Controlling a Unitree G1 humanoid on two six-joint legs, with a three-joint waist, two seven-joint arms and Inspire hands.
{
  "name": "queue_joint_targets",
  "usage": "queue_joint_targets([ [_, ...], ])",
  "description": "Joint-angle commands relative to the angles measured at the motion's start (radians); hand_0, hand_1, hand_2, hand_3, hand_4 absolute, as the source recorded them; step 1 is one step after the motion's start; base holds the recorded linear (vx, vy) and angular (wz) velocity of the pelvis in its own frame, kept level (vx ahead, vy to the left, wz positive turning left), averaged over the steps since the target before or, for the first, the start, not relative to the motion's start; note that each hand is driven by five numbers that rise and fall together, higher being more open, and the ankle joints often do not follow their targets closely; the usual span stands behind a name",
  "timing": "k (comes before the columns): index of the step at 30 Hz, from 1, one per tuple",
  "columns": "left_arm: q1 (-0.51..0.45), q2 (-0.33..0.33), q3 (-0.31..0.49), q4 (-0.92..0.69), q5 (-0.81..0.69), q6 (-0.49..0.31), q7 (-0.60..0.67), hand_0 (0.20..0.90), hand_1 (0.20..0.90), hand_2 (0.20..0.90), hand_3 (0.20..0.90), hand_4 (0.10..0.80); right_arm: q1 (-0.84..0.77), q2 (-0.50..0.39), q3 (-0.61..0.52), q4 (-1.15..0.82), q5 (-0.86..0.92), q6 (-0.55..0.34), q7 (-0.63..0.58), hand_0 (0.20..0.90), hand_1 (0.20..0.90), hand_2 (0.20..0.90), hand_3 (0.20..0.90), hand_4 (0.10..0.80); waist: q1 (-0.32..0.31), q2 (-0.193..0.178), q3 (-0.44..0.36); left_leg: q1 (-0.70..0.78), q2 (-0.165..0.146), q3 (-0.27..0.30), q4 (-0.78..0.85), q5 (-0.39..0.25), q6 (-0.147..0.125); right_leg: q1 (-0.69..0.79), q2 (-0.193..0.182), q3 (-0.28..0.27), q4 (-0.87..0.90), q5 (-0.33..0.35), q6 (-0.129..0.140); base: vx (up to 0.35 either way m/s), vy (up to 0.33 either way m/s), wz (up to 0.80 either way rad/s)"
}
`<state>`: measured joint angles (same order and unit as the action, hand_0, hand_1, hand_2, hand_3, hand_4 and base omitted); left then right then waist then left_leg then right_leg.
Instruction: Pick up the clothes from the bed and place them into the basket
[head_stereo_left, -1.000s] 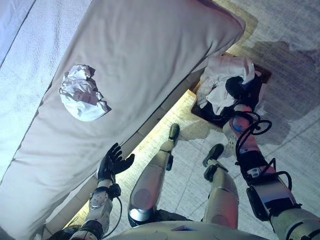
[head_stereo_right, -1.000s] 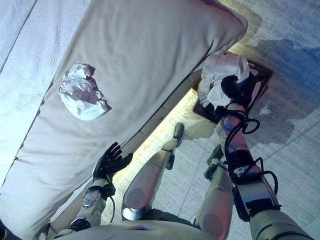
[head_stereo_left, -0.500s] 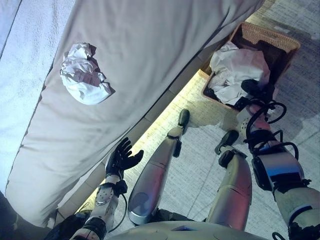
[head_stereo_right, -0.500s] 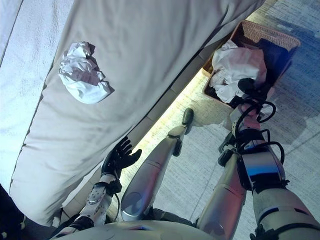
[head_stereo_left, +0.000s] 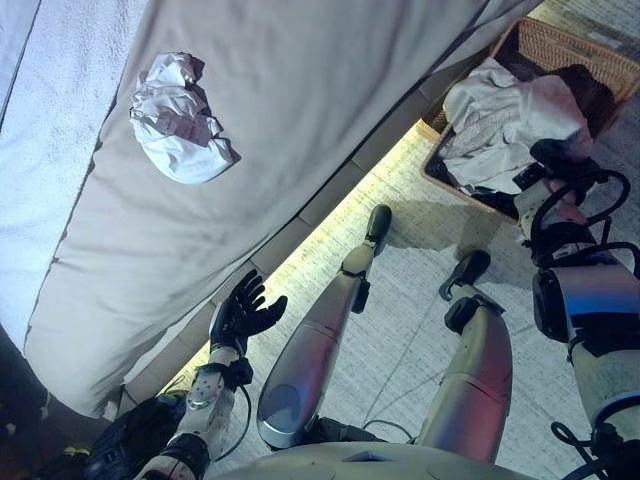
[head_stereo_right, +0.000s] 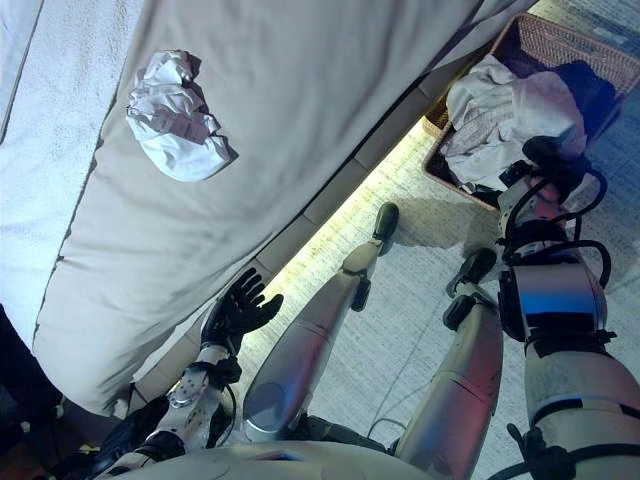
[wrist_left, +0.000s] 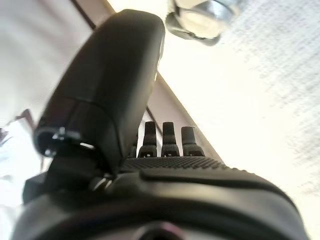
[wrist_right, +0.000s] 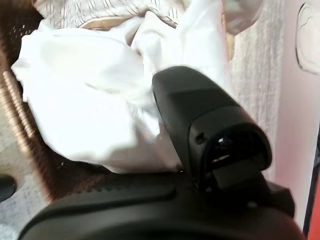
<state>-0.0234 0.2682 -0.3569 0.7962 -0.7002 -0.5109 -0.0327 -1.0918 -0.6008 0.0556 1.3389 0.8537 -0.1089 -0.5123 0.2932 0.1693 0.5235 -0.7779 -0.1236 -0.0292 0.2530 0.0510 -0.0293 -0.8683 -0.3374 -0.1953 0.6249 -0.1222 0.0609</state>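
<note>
The bed (head_stereo_left: 300, 110) bears one crumpled white garment (head_stereo_left: 180, 118) far from the spread, empty left hand (head_stereo_left: 240, 312), while white clothes (head_stereo_right: 505, 115) fill the basket (head_stereo_right: 570, 40) on the pale floor (head_stereo_left: 400, 300), where the right wrist view shows the right hand (wrist_right: 200, 130) at that cloth, fingers hidden.

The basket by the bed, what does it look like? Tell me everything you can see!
The basket looks woven, like brown wicker, with a dark inside. It sits on the pale floor, tucked against the corner of the bed. White clothes are heaped in it, with something dark beside them. The right hand is over its near edge, at the clothes.
</note>
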Motion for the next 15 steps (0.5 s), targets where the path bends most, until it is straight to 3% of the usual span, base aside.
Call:
queue_joint_targets([
  [1,0.016,0.036,-0.018,0.018,-0.048,-0.041,-0.005,0.900,0.900,0.900,0.900,0.800,-0.015,-0.161,0.030,-0.052,0.007,-0.046,0.020,0.900,0.900,0.900,0.900,0.800,-0.017,0.155,-0.004,0.005,0.009,-0.043,0.177,0.017,0.022,0.069,0.011,0.003,-0.038,0.058,0.044,0.018,-0.021,-0.03],
  [7,0.021,0.053,-0.016,-0.004,-0.054,-0.031,-0.018,0.900,0.900,0.900,0.900,0.800,-0.004,-0.167,0.023,-0.047,0.024,-0.019,0.079,0.900,0.900,0.900,0.900,0.800,-0.015,0.151,-0.004,0.027,0.015,-0.051,0.156,0.023,0.018,0.093,0.012,-0.011,-0.059,0.062,0.046,0.010,-0.034,-0.02],
  [15,0.029,0.065,0.006,-0.023,-0.029,-0.019,-0.019,0.900,0.900,0.900,0.900,0.800,0.103,-0.101,0.000,-0.125,-0.043,-0.104,0.176,0.900,0.900,0.900,0.900,0.800,-0.017,0.111,-0.004,0.111,0.028,-0.071,0.093,0.033,0.003,0.205,0.025,-0.061,-0.154,0.092,0.051,0.013,-0.060,-0.04],
])
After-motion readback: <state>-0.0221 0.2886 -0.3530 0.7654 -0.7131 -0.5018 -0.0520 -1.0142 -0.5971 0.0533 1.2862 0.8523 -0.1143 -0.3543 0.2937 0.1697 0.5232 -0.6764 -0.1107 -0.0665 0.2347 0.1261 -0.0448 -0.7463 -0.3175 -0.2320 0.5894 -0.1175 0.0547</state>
